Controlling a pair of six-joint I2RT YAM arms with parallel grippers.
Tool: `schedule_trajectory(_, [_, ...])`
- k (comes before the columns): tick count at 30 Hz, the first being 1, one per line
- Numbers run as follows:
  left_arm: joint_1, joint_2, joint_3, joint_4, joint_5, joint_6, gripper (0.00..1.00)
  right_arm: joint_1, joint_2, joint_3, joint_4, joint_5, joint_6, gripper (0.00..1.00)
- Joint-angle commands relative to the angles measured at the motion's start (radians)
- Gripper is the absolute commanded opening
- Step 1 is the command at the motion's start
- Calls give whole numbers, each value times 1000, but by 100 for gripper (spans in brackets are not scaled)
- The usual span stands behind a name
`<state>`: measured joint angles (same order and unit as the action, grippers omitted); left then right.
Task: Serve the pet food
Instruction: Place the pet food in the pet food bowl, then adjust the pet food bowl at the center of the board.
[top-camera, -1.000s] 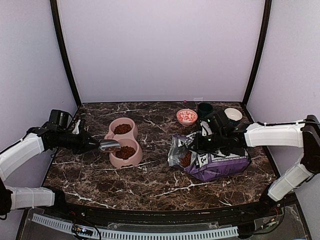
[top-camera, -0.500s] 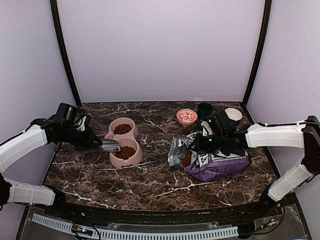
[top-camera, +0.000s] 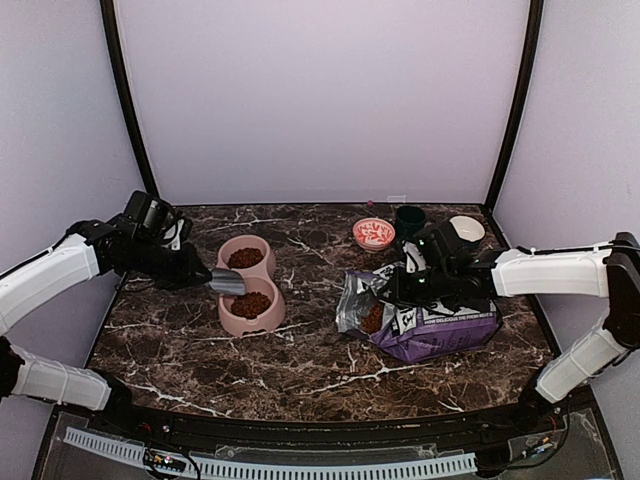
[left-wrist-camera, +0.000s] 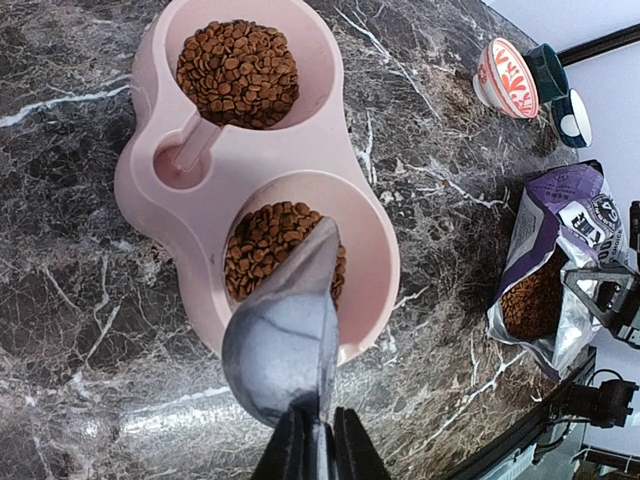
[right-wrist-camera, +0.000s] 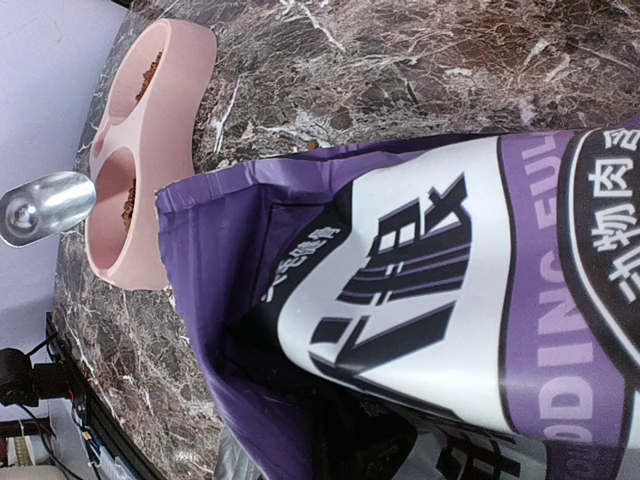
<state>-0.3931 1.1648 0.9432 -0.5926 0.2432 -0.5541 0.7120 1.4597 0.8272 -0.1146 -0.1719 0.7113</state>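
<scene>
- The left fingers (left-wrist-camera: 292, 455), black, are clamped on the thin handle of a metal scoop (left-wrist-camera: 285, 330) at the left of the counter (top-camera: 300, 360).
- The scoop is smooth, dull silver and rounded. It tilts down with its open lip over the nearer cup of the double bowl (left-wrist-camera: 372, 262).
- The double bowl is matte pink plastic, two round cups joined in a peanut shape with a small well between them.
- The pet food (left-wrist-camera: 238, 72) fills both cups as loose heaps of tiny reddish-brown pellets, dry and rounded.
- The counter is dark brown marble with white veins.
- A glossy purple-and-white bag (top-camera: 440, 325) with bold black print lies on its side to the right of centre. More kibble shows inside its crumpled silver mouth, which faces the bowl.
- The right fingers (top-camera: 408, 280) are closed together at the bag's upper edge. Whether they pinch the film cannot be told.
- Behind the bag stand a red-and-white patterned dish (top-camera: 373, 233), a dark green cup (top-camera: 409, 217) and a white bowl (top-camera: 466, 229).
</scene>
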Motion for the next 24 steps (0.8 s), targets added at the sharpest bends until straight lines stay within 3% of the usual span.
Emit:
schedule_trajectory(1, [-29,5,46,-20,-33,-7,0,-26,-26,-29,-10,48,-7,0])
schedule_trajectory(24, [-149,176,177,126,-34,-23,0,-31,-34,-37,-18,54,-4,0])
